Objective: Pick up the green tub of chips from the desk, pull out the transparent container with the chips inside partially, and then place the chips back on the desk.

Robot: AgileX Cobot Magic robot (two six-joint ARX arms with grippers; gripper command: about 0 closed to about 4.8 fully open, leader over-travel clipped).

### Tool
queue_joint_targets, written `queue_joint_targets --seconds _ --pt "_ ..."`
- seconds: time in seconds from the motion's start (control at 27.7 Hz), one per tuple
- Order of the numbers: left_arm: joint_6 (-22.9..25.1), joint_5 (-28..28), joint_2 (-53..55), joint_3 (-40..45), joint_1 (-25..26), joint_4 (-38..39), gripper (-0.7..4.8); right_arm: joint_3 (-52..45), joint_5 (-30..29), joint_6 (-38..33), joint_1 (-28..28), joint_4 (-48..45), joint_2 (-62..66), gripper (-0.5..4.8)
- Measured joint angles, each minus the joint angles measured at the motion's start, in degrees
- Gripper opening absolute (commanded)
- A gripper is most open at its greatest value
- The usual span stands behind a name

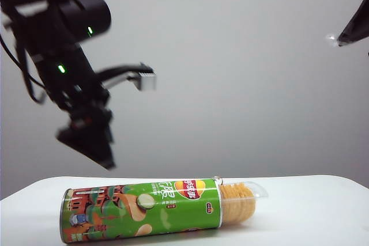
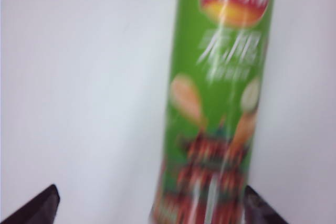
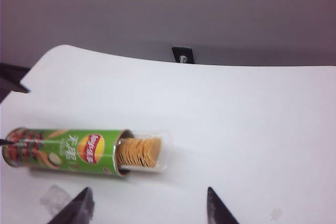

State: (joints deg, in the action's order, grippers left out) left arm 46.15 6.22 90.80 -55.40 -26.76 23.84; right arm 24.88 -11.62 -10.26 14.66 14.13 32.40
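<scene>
Exterior: green Lay's chips tub [image 1: 141,210] lies flat on white bench [image 1: 311,211], clear tray [image 1: 245,200] of chips [image 1: 236,203] sticking out, left claw [image 1: 86,136] above it; left wrist: claw open, above tub; right wrist: right claw [image 3: 147,208] open, empty, away from tub.

- Looks like a robot lab / test cell, not a home.
- Plain white worktop [image 1: 323,211] with rounded corners.
- Blank grey backdrop wall [image 1: 242,73] behind it.
- Black robot arm [image 1: 69,84] with green status LEDs, far left.
</scene>
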Motion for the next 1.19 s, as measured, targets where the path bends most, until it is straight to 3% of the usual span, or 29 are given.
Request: queue_joint_targets --seconds 0.04,0.11,0.32,0.58,0.72,0.87,1.01,1.08,1.19 --pt "-0.74 -1.62 -1.92 0.02 0.00 1.62 4.79 0.00 -0.15 -0.52 0.00 0.11 -0.26 2.60" --pt "-3.63 -6.25 -9.49 0.00 0.00 5.33 4.79 0.11 -1.14 -1.57 0.00 1.57 -0.52 1.64" --pt "-11.80 -10.88 -27.28 -0.02 0.42 13.57 4.79 0.00 -0.24 -1.92 0.00 5.99 -2.23 0.49" --pt "-19.71 -11.39 -47.45 3.04 7.04 11.67 4.34 0.13 6.05 -1.92 -0.13 -1.14 -12.90 0.11" --pt "-22.29 -11.80 -64.17 11.23 12.28 6.82 4.22 0.20 10.27 -1.92 -0.17 -0.76 -18.93 0.10" --pt "-24.20 -11.78 -79.17 20.04 13.79 -1.60 3.26 -0.09 14.60 -1.09 -0.17 0.22 -22.51 0.08" --pt "-28.22 -11.80 -89.07 27.67 13.81 -2.27 3.07 -5.62 15.72 -0.83 -0.17 -4.46 -24.41 0.08" --pt "-30.25 -12.44 -90.40 29.33 13.81 -2.29 2.80 -8.02 15.74 -1.40 -0.17 -6.45 -25.05 0.08" --pt "-32.48 -12.90 -90.25 31.58 13.81 -3.74 1.90 -11.65 15.72 -2.58 -0.15 -9.42 -26.12 0.08"
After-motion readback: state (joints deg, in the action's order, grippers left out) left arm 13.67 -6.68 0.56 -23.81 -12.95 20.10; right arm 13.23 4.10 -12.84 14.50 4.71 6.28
